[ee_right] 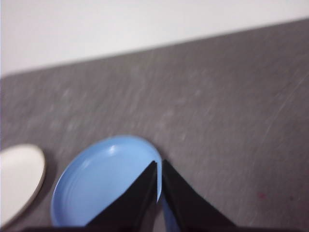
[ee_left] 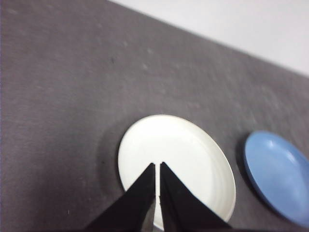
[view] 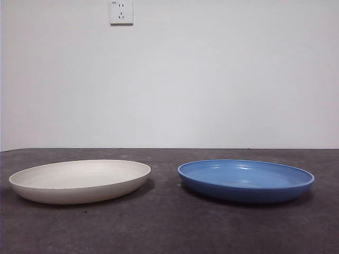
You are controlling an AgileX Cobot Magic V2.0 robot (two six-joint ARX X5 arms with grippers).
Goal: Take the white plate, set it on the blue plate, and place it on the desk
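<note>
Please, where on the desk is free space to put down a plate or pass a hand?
Bare desk lies in front of both plates and behind them toward the wall. A narrow free strip separates the white plate from the blue plate; it is the tightest spot.

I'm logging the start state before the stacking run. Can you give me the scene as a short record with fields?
white plate: flat on the desk, nothing in it
blue plate: flat on the desk beside the white plate, apart from it, nothing in it
left claw: shut, raised above the white plate, holding nothing
right claw: shut, raised above the blue plate, holding nothing
wall socket: on the white wall behind
stacking: not yet done
</note>
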